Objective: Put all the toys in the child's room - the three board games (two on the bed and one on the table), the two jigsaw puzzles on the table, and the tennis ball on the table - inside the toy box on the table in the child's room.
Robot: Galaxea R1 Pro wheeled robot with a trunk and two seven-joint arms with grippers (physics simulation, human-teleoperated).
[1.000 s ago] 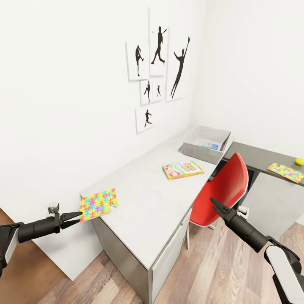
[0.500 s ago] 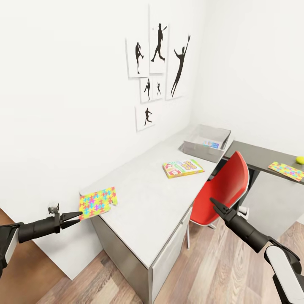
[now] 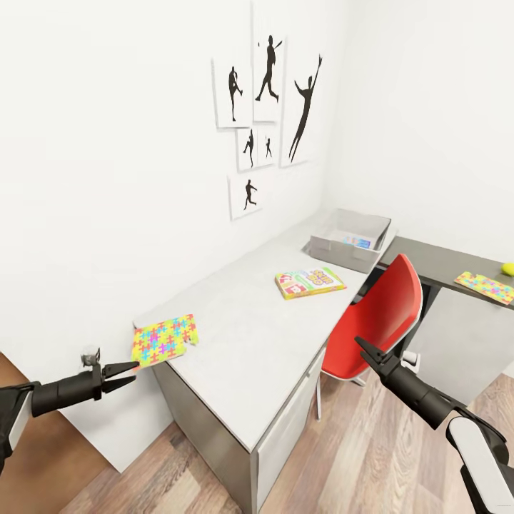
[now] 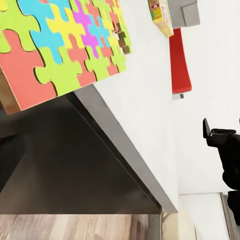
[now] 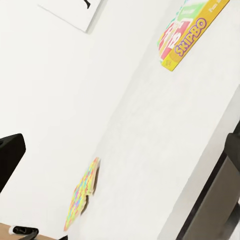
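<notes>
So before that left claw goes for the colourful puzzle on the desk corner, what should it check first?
1. Left gripper open: ok, its jaws are parted.
2. Jigsaw puzzle reachable: ok, it overhangs the table corner, just ahead of the fingertips.
3. Puzzle already between the jaws: not ok, the tips sit short of its edge.
4. Toy box has room: ok, only a small blue box lies inside.
5. Right gripper out of the way: ok, it hangs by the red chair.

Two jigsaw puzzles: one at the counter's near corner, one on its far dark section. One Skip-Bo board game mid-counter, one toy box at the corner, one tennis ball, one red chair, six silhouette pictures.
</notes>
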